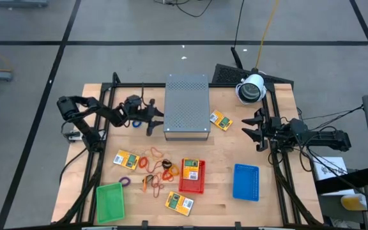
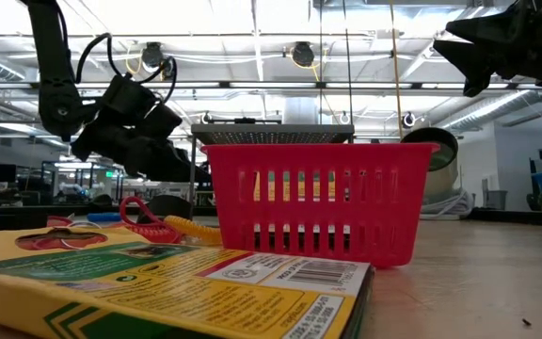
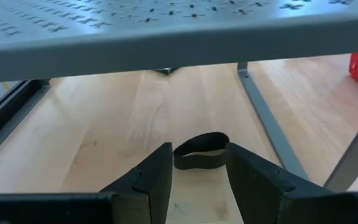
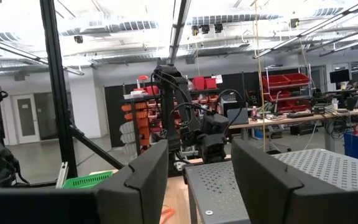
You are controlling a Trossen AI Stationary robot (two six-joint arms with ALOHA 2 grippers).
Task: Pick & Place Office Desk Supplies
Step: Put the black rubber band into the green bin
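Note:
My left gripper (image 1: 151, 123) (image 3: 199, 168) stands at the left side of the grey perforated box (image 1: 186, 105), its fingers pointing under the box's raised top (image 3: 166, 31). It is part open, with a dark rubber-band loop (image 3: 201, 151) ahead of it. Yellow-and-green packets lie flat on the table (image 1: 126, 160) (image 1: 221, 120) (image 1: 179, 202), and one lies in the red tray (image 1: 192, 176). Orange and red bands (image 1: 155, 167) lie in a loose heap on the wood. My right gripper (image 1: 255, 128) (image 4: 197, 180) waits open at the table's right side, nothing between its fingers. My left gripper has the dark band beyond its two fingertips, nothing held between the fingers' inner faces. The fingers come nearly level, tipped slightly down, from the table's left. The loop bows out ahead of the tips; I cannot tell whether it touches the table.
A green tray (image 1: 110, 203) sits at the near left, a blue tray (image 1: 246, 182) at the near right. The box's thin metal legs (image 3: 263, 118) stand just ahead of the left gripper. A white camera (image 1: 252, 88) stands at the far right.

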